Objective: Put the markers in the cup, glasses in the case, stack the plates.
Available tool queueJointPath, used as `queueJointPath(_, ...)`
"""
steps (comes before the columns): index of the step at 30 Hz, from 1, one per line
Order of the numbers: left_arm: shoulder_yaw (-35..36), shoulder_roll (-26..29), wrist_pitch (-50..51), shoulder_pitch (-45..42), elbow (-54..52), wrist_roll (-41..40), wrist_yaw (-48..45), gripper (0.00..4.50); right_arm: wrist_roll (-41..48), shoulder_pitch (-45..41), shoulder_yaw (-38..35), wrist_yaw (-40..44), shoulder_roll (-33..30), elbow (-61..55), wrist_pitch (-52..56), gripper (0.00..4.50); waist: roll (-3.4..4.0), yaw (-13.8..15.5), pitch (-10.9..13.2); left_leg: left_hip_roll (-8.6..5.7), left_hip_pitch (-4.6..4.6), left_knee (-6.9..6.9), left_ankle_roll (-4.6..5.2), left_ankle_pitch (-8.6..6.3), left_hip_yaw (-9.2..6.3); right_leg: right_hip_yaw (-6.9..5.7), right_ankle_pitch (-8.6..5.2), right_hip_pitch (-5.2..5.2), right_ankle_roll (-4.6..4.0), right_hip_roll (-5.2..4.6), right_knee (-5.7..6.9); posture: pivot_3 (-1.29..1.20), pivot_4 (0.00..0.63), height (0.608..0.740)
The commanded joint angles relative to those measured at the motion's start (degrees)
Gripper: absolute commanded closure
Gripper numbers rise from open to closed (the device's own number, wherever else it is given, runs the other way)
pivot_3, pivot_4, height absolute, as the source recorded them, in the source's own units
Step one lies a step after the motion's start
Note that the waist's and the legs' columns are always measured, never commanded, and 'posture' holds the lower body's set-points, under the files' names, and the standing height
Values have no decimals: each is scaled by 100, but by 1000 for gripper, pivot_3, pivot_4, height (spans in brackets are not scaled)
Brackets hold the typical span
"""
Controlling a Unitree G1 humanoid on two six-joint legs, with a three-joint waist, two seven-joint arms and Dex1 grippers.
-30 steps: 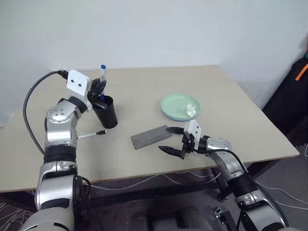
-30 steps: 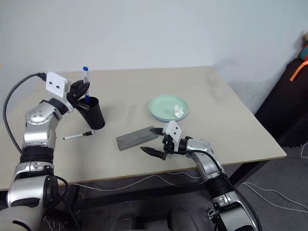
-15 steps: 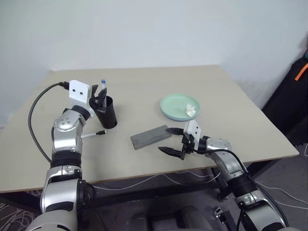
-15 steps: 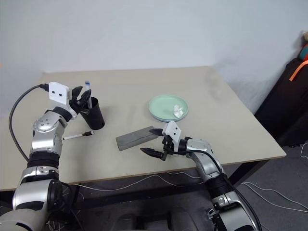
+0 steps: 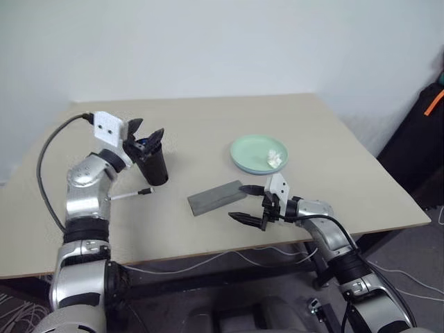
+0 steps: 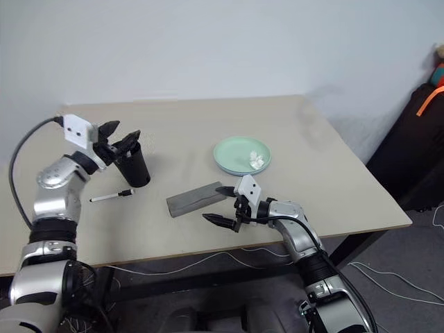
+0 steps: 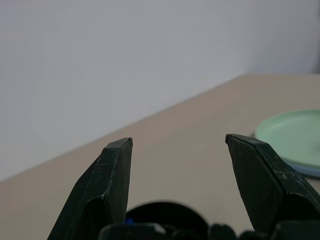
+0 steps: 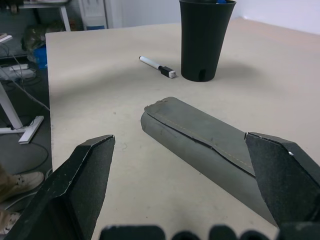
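The black cup (image 5: 155, 166) stands upright at the table's left, and the blue end of a marker (image 8: 220, 1) peeks out at its rim. My left gripper (image 5: 148, 129) hovers open just above the rim, holding nothing. The other marker (image 5: 132, 195), black-ended, lies flat on the table beside the cup. In the middle lies the grey case (image 5: 215, 197), shut. My right gripper (image 5: 238, 201) is open at the case's right end, with nothing between its fingers. The mint green plate (image 5: 255, 149) rests on the light blue plate (image 7: 305, 168). The glasses are hidden.
A small white wad (image 5: 275, 157) lies on the green plate. A bare stretch of table (image 5: 208, 121) lies behind the cup and the plates. Its front edge runs just below my right gripper. A dark bag (image 5: 423, 146) stands off the right side.
My left gripper has opened and let go of the blue-ended marker, which has dropped from upright above the rim into the cup. The gripper drew back a little. The right arm has not moved.
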Motion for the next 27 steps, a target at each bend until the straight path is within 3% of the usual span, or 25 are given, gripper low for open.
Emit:
queueJointPath(1,246,464,1192,-158,-980,-1048,-1046,1391,46,-173,-50,10,23,-223,-4,0,0,-2,0,0,1,-2,0,0,0,0,-1,0,0,-1,-2,0,0,740)
queueJointPath(5,-138,1185,2192,247,-1573,-1205,-1998,1391,41,-189,-52,1,51,-203,-12,0,6,-21,1,0,5,-12,0,0,1,3,-3,0,-3,0,-5,0,0,740)
queueJointPath(12,-1560,2285,1284,632,-926,545,-2884,1391,31,-238,-48,12,86,-141,-31,0,5,8,3,1,10,-13,-4,0,-6,-2,-5,1,-9,-3,-3,0,0,740)
queueJointPath(27,-3282,1835,-872,-1747,3094,3238,-2909,1391,0,-275,-63,17,30,-123,-59,0,2,14,3,-1,-9,-22,-1,1,3,-8,-7,-13,-5,-6,-15,0,0,740)
